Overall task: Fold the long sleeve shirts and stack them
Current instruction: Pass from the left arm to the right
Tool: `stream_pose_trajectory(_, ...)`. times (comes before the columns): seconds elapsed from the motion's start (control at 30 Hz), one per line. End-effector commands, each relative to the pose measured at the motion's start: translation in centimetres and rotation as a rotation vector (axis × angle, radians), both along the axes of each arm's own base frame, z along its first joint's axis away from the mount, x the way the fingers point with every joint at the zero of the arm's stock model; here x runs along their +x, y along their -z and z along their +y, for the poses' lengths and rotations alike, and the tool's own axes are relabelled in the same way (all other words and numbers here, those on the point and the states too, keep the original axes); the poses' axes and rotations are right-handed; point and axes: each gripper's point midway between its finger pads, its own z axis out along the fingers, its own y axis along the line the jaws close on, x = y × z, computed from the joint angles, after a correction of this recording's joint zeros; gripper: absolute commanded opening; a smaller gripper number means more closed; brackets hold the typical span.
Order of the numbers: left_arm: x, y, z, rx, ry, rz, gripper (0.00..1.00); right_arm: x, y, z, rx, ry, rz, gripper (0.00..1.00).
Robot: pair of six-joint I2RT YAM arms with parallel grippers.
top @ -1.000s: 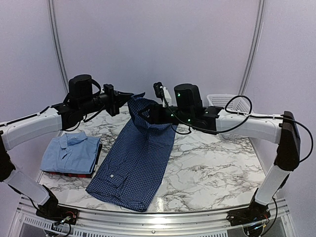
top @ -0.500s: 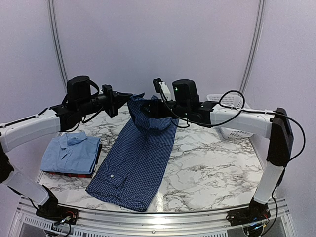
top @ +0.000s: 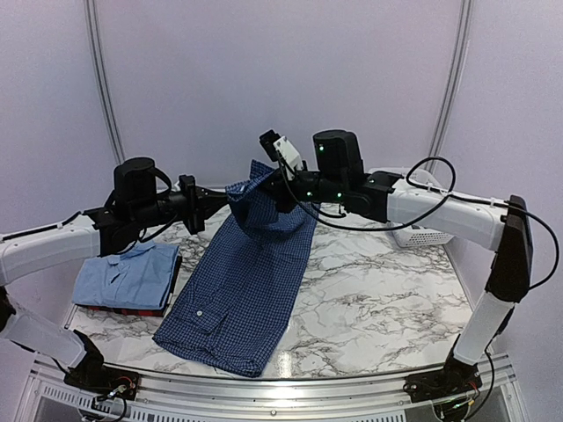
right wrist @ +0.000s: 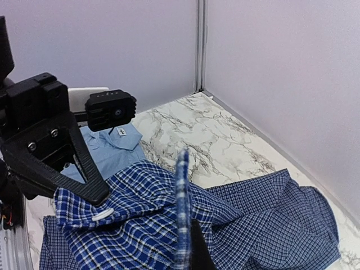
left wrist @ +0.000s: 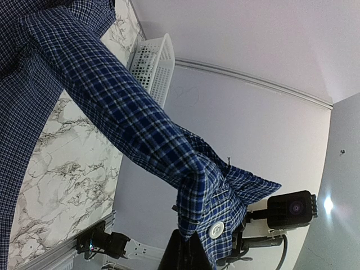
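from above, the left gripper and the right gripper each pinch the cuff end of one sleeve of the navy shirt and hold that sleeve up at the back. the shirt's body lies on the table beside the folded light blue shirt, i think so the sleeve can be laid flat for folding. in the left wrist view the sleeve runs tight to a buttoned cuff, as if pulled straight, and in the right wrist view the left gripper's fingers press on that cuff while a strip of cloth stands squeezed in the right gripper's own jaws.
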Motion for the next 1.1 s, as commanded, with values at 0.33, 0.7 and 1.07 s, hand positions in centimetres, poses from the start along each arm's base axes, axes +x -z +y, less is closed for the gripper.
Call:
stream_pose_trajectory(0.33, -3.3, 1.1, 1.6, -0.008, 0.048, -0.003, 0.00, -4.4, -6.1, 0.1, -0.179, -0.096, -0.391, 0.00)
stream_pose_trajectory(0.7, -5.5, 5.6, 1.9, 0.047, 0.119, 0.057, 0.00, -9.7, 2.1, 0.1, -0.252, -0.208, -0.182, 0.00)
stream_pose_trajectory(1.07, -4.9, 7.9, 1.9, 0.188, 0.190, -0.110, 0.25, -5.9, 0.9, -0.8, -0.219, 0.016, -0.273, 0.00)
